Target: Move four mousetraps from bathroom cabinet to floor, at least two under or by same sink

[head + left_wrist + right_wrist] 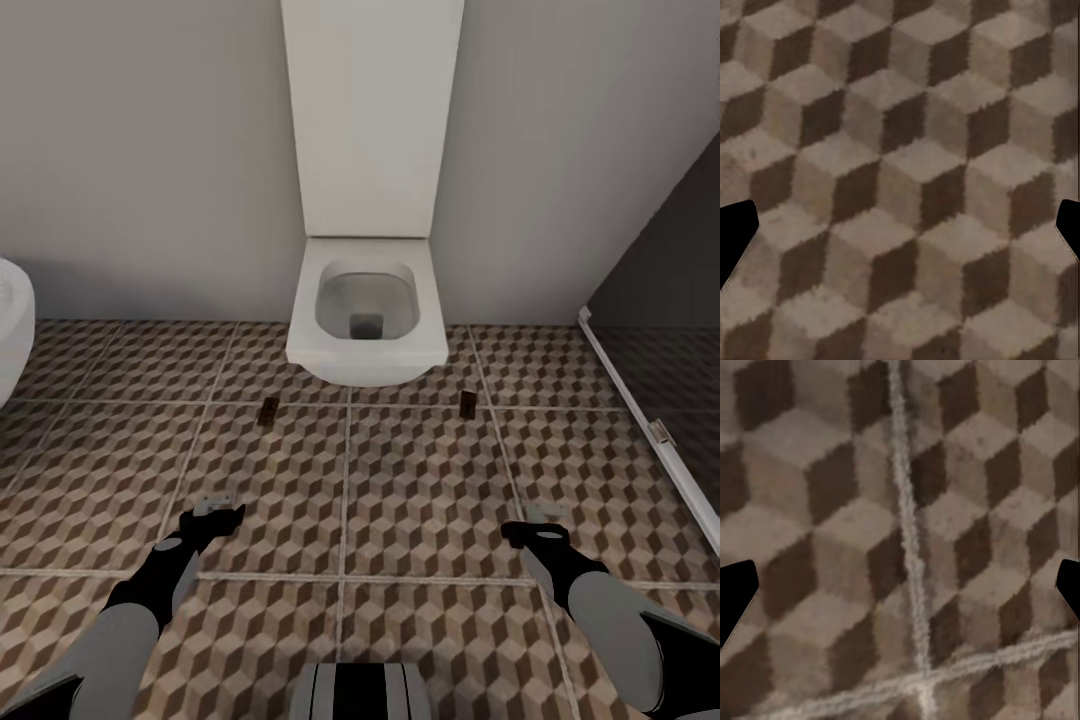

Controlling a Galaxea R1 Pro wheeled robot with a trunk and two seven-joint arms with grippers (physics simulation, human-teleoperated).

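Two mousetraps lie on the cube-patterned bathroom floor (420, 470) in front of the toilet. One mousetrap (267, 410) is at the toilet's left and the other mousetrap (467, 403) at its right; both are small brown boards. My left gripper (218, 506) hovers low over the tiles, nearer to me than the left trap, open and empty. My right gripper (541, 518) is likewise open and empty, short of the right trap. The wrist views look straight down on bare tile between spread fingers (735, 232) (735, 592). The cabinet is out of view.
A white wall-hung toilet (367, 320) stands straight ahead against the grey wall. A white basin edge (12, 325) shows at the far left. A dark shower area with a white sill (650, 440) runs along the right.
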